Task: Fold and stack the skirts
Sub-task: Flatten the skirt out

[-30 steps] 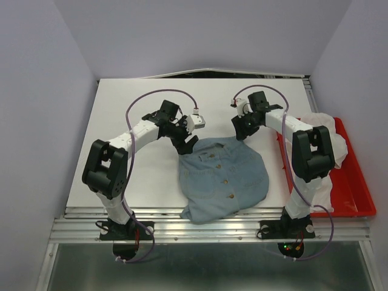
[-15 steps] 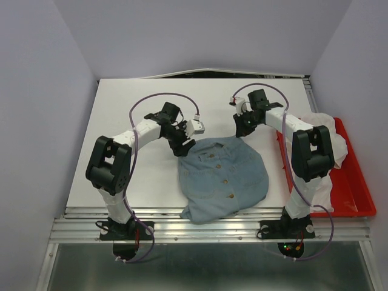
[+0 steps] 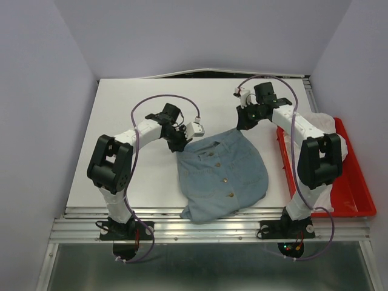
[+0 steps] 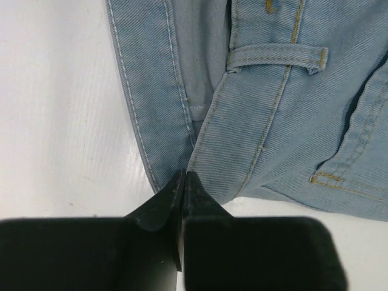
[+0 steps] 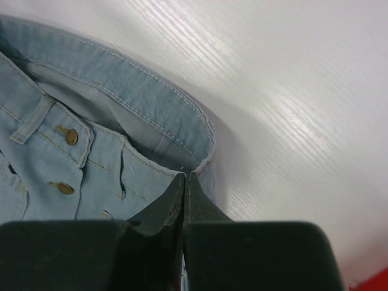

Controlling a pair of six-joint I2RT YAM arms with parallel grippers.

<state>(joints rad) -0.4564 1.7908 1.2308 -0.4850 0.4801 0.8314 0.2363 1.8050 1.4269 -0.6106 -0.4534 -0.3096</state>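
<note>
On the left, the left pincer (image 3: 179, 145) is clenched on the far left corner of the skirt (image 3: 223, 176), right at the waistband (image 4: 145, 103). From there the skirt spreads to the right and back toward the robot, buttons up, on the white surface (image 3: 133, 182). Its long way runs from far waistband to near hem. Bare surface shows beyond the waistband. On the right, the right pincer (image 3: 241, 125) is clenched on the other far corner, though how much cloth it has is hard to see. Each arm is nearest its own corner. Then comes a red tray (image 3: 357, 194) holding white cloth (image 3: 324, 121).
</note>
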